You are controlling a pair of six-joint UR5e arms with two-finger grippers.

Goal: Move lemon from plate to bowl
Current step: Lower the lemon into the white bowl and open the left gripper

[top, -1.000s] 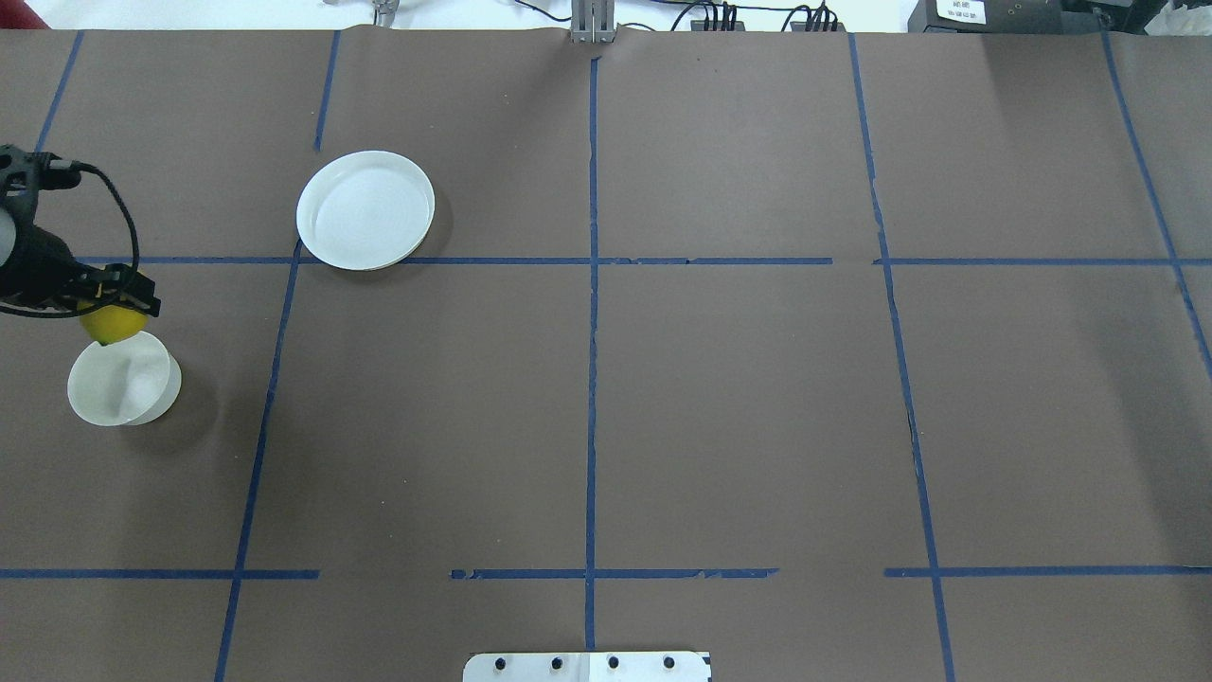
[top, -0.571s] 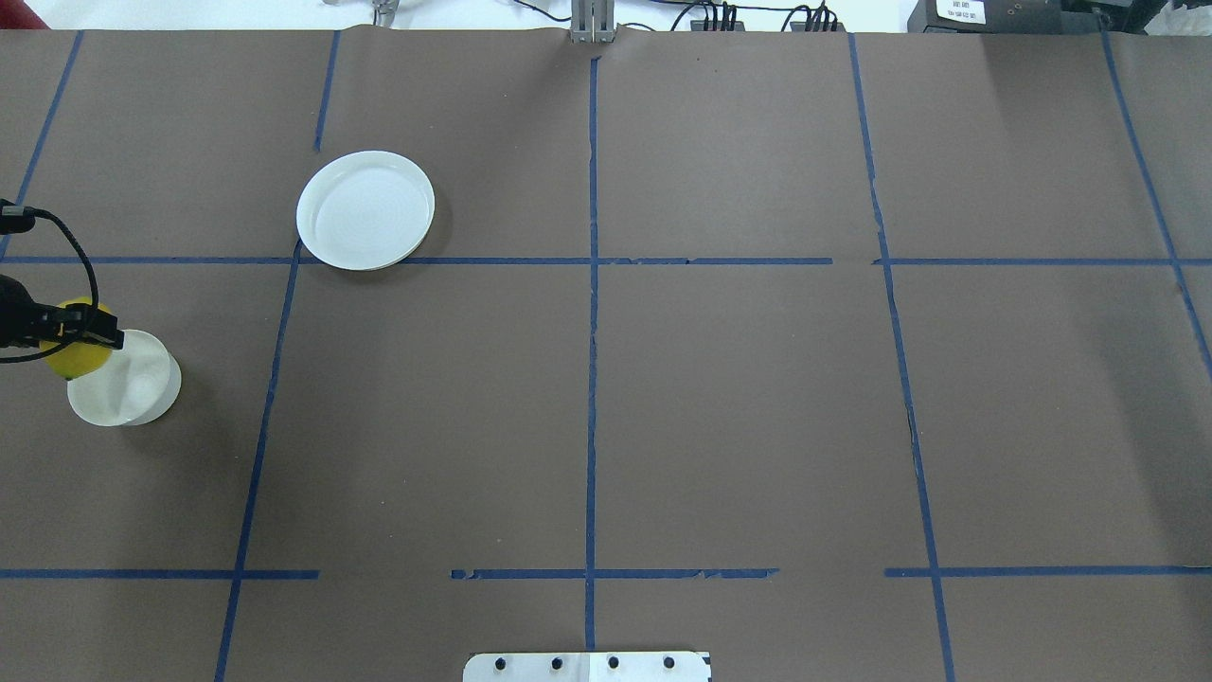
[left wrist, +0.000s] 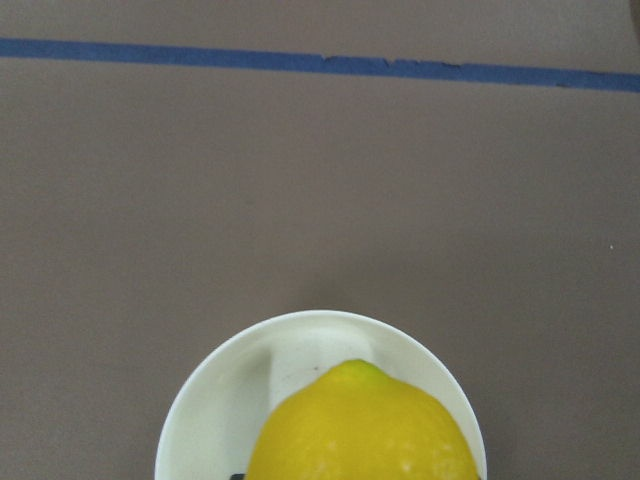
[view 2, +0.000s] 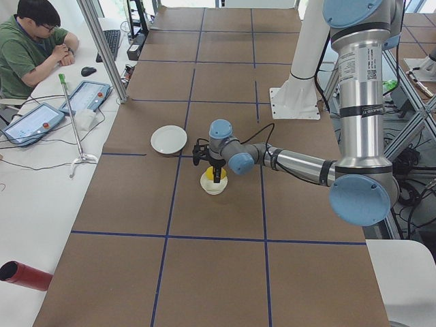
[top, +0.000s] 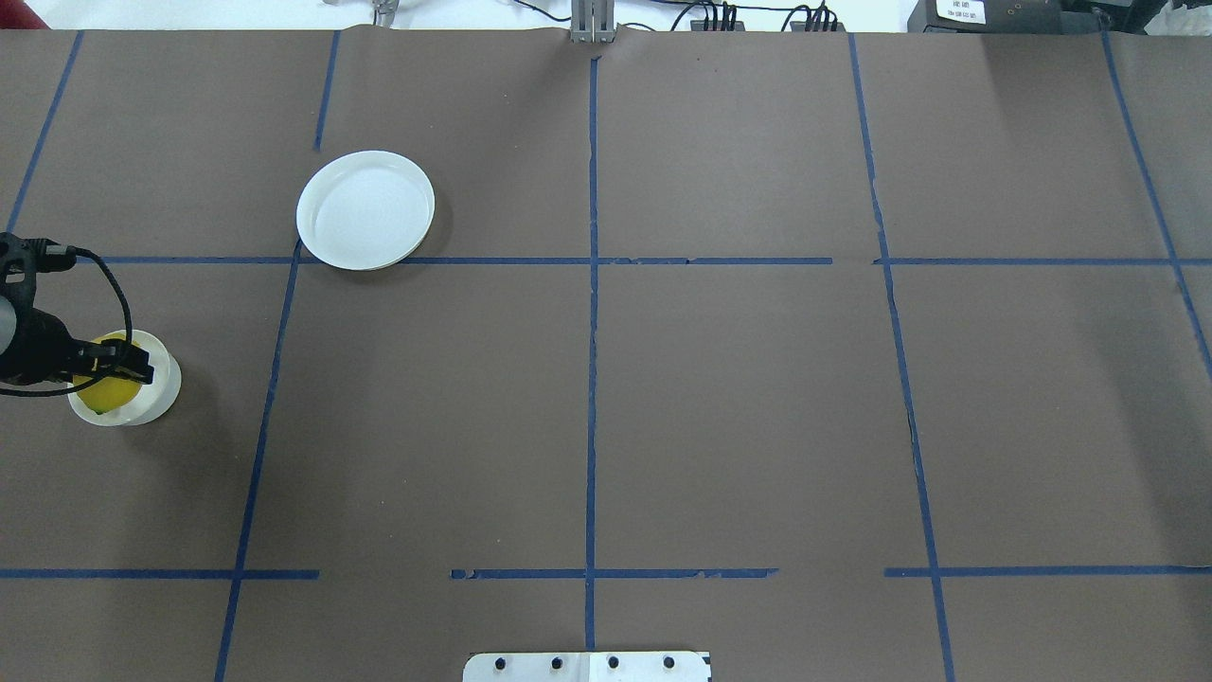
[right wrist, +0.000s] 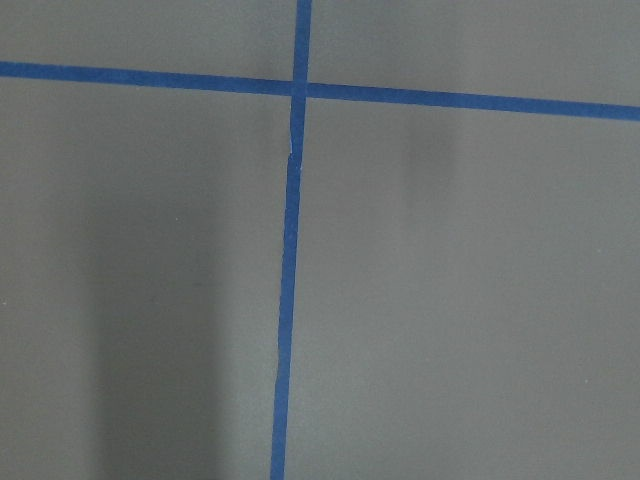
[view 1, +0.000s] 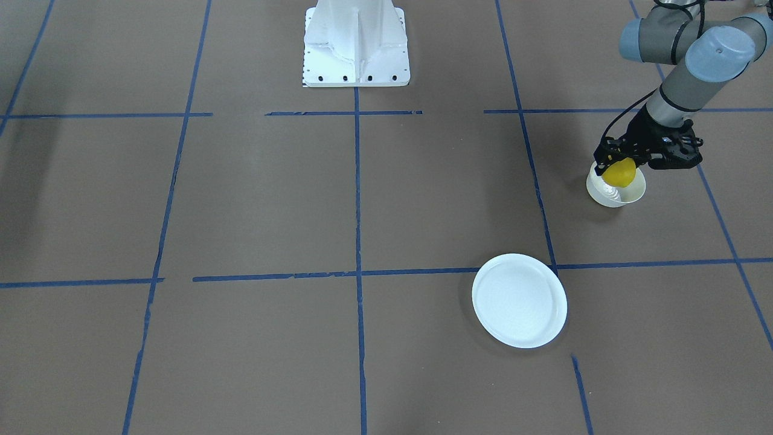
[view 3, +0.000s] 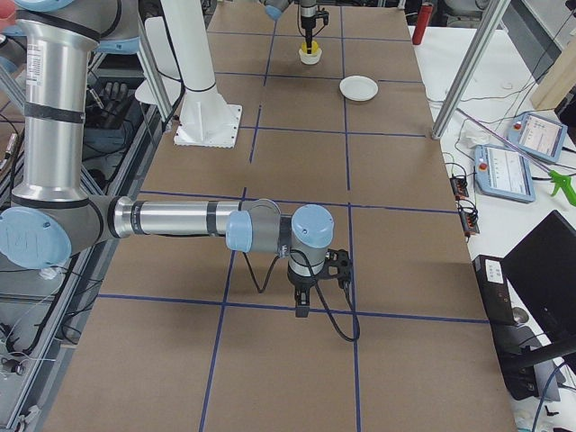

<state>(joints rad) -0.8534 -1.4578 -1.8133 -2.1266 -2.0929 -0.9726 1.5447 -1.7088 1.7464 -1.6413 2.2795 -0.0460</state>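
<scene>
Yellow against brown: seen from the front, the lemon point(view 1: 619, 173) sits in the mouth of the bowl point(view 1: 611, 197), the left gripper point(view 1: 619, 163) above it with its fingers clamped on the fruit, and the plate point(view 1: 519, 300) lies well apart on the table point(view 1: 272, 199). From overhead, the lemon shows inside the bowl's rim near the table's left edge, partly under the black fingers. The left-end camera has it low over the bowl. From the right end, the right gripper point(view 3: 302, 306) hangs well above the table; whether its fingers are apart cannot be told. The left wrist camera looks down on lemon and bowl rim; the right wrist's shows blue tape point(right wrist: 288, 300) on the table.
</scene>
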